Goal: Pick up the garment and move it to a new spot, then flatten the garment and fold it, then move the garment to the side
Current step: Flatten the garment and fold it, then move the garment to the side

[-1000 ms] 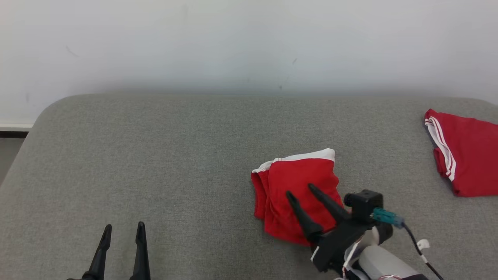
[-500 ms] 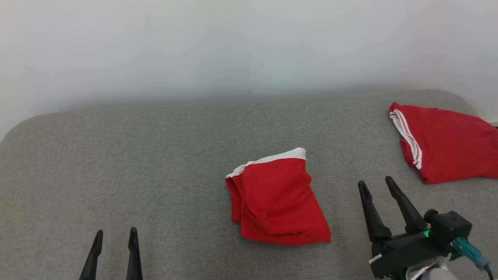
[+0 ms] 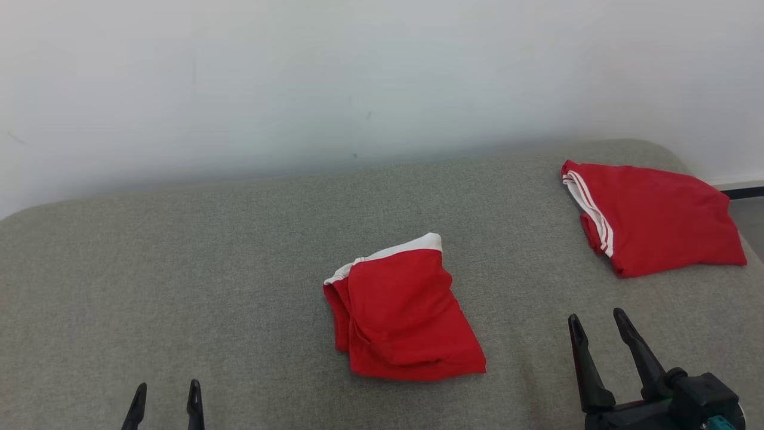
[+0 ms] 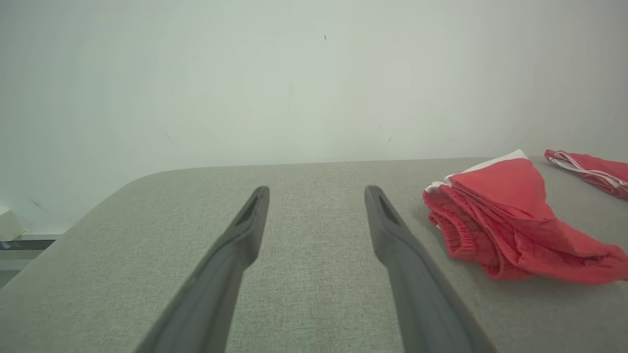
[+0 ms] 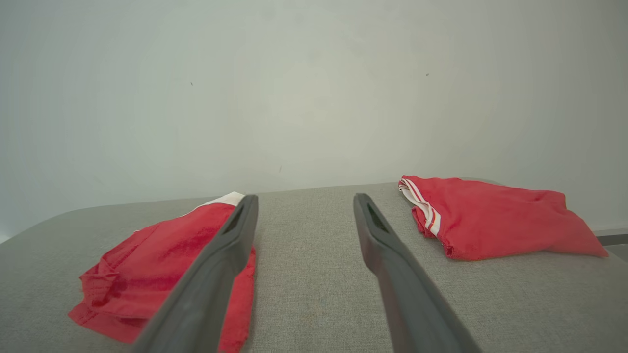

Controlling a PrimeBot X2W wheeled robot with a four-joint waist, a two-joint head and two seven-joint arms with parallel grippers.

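Lying folded near the middle of the grey pad [image 3: 179,269], the red garment [image 3: 406,316] shows its white band at the far edge and touches neither gripper. The right gripper [image 3: 597,315] hovers near its right side with jaws apart and empty, fingers pointing toward the wall [image 3: 358,71], while the left gripper [image 3: 167,385] sits well apart at the lower left, its jaws likewise spread around nothing. A second garment [image 3: 650,218], red with white stripes, lies near the pad's far right corner, well apart from the first
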